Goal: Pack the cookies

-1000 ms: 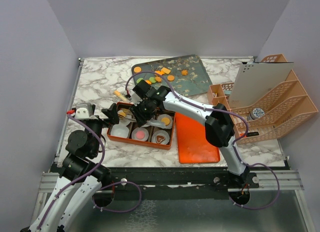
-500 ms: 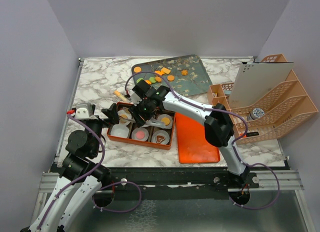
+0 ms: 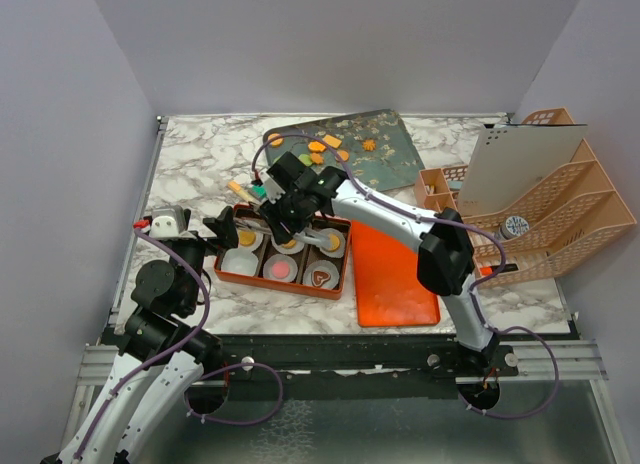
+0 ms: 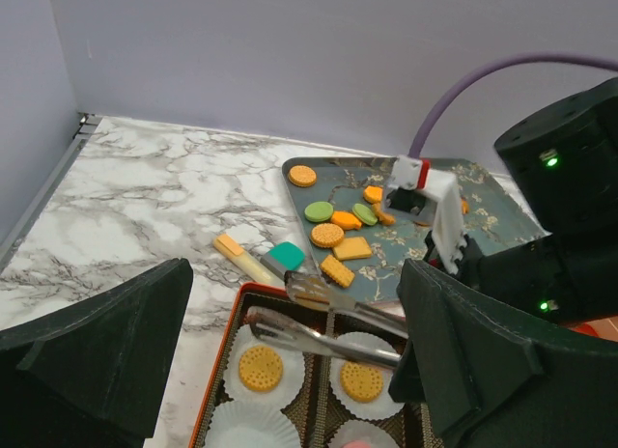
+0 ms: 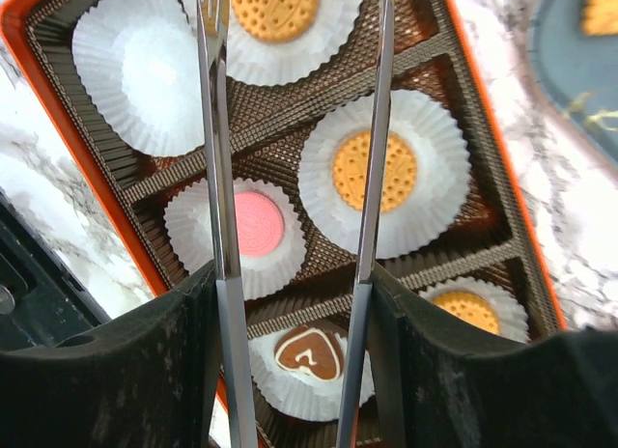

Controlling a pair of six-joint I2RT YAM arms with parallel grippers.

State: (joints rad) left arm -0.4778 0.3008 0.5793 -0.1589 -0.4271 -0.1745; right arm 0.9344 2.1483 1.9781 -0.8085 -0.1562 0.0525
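The orange box [image 3: 342,266] holds six white paper cups. Round orange cookies [image 4: 261,368] lie in its three far cups; a pink cookie [image 5: 256,223] and a brown heart cookie [image 5: 311,354] sit in two near cups, and one cup [image 5: 135,67] is empty. More cookies [image 3: 318,149] lie on the dark teal tray [image 3: 385,144]. My right gripper [image 3: 283,209] holds metal tongs [image 4: 338,318], whose arms are apart and empty above the box. My left gripper [image 3: 222,227] is open and empty at the box's left end.
An orange lid [image 3: 395,279] lies flat right of the box. A peach file organizer [image 3: 540,209] stands at the far right. A yellow stick [image 4: 243,260] and a teal block [image 4: 286,256] lie on the marble between box and tray.
My right gripper has barely moved and is still over the box with the tongs. The left arm has not moved.
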